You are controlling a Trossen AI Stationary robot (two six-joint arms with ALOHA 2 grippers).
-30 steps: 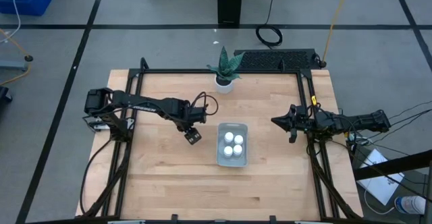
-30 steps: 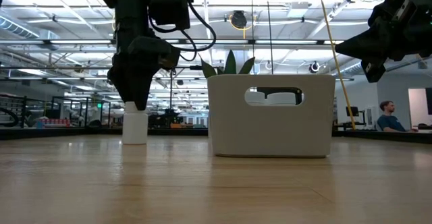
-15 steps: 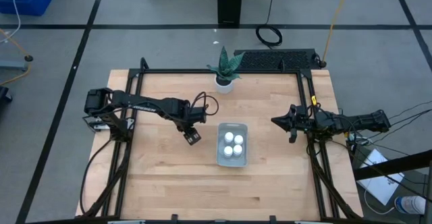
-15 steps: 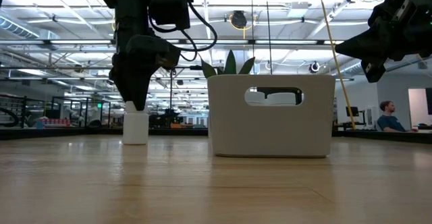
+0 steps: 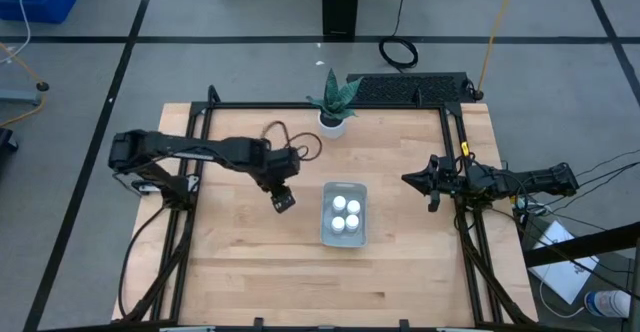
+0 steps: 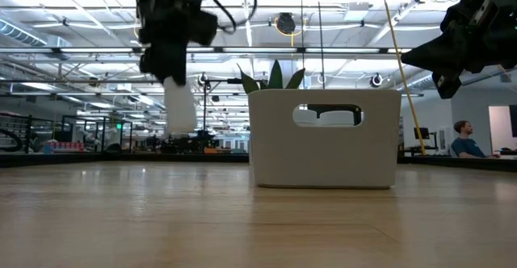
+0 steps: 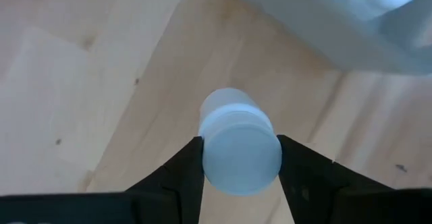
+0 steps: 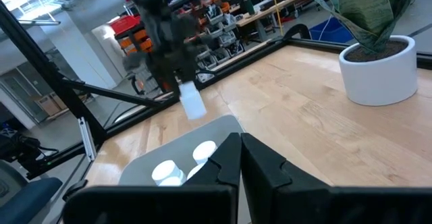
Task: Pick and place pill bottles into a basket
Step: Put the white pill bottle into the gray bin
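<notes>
Four pill bottles (image 5: 345, 214) already stand in the basket (image 5: 330, 235) at the middle of the counter (image 5: 240, 262). Your left gripper (image 7: 240, 158) has its jaws clamped on the cap end of a fifth bottle (image 6: 179, 106), which hangs clear above the wood, just beside the basket's left wall. So you are in the carry step, as I judge it. Next you need to bring it over the rim toward a free spot, lower it without knocking the four inside, then let go. Your right gripper (image 5: 408, 180) waits well off to the basket's right, its jaws pressed together on nothing. The potted plant (image 5: 333, 100) sits beyond the basket.
</notes>
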